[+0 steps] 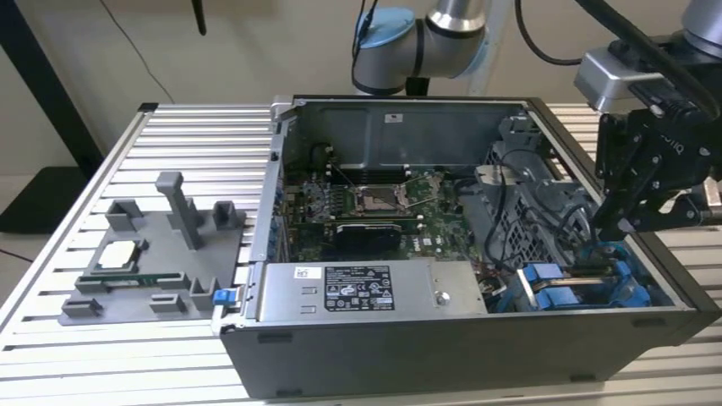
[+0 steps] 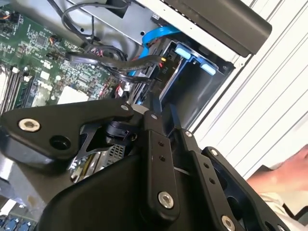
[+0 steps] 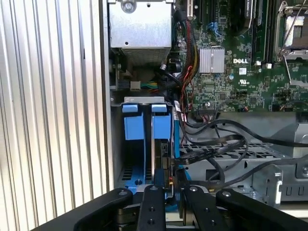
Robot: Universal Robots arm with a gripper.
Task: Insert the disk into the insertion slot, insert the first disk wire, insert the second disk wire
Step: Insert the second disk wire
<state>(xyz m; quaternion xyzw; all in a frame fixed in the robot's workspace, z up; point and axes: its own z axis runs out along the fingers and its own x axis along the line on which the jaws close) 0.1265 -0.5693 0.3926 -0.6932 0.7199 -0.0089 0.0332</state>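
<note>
The disk point(image 3: 161, 144) stands on edge in its blue carrier inside the insertion slot of the grey drive cage point(image 3: 114, 144), at the case's front corner on the exterior view's right point(image 1: 587, 272). My black gripper point(image 3: 172, 185) hangs right over the disk's end, fingers close together and shut on the plug of a black disk wire point(image 3: 179, 161). That wire loops off towards the motherboard. The exterior view has the gripper point(image 1: 615, 233) hovering above the cage. In the second wrist view the gripper point(image 2: 147, 98) sits below a black cable bundle point(image 2: 139, 62) and a blue cable point(image 2: 154, 36).
The open computer case point(image 1: 451, 355) lies on a slatted table. A grey power-supply box point(image 1: 361, 288) fills its front and the motherboard point(image 1: 373, 203) its middle. A grey fixture point(image 1: 147, 262) sits on the exterior view's left. A hand point(image 2: 288, 168) shows outside the case.
</note>
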